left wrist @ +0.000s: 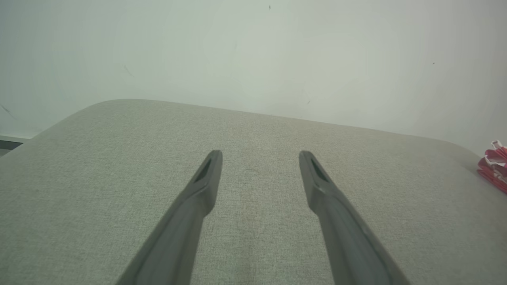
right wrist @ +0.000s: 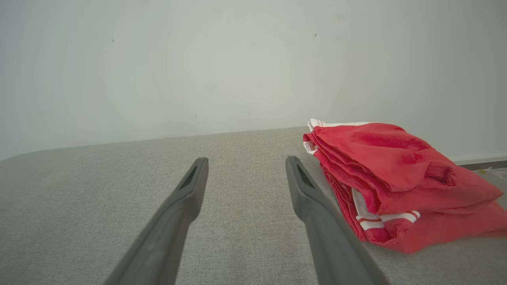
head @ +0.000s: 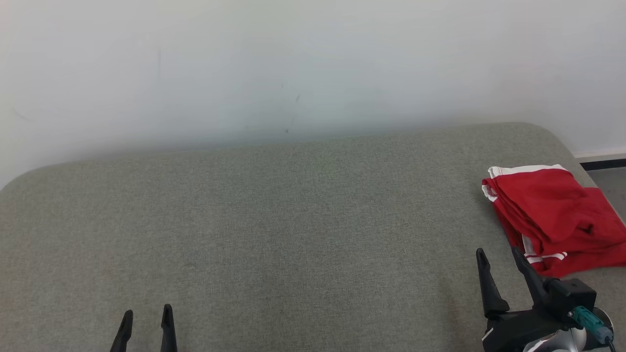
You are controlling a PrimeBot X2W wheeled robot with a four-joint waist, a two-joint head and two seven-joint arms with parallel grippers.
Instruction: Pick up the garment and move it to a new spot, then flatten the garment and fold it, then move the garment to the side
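Far right on grey cushion point(head: 293, 220), folded red garment point(head: 552, 215) cut off by frame; left tool point(head: 147, 310), right tool point(head: 498, 251) spread, empty.

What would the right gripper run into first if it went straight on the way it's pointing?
Probably the white wall: the right gripper points across the grey fabric cushion, with the folded red-and-white cloth garment just off to its right. Depth is hard to judge.

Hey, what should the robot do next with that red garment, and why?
Probably just draw the right gripper back toward rest. The red garment already lies folded near the right edge of the gray fabric surface, and the jaws stand open and empty beside it.
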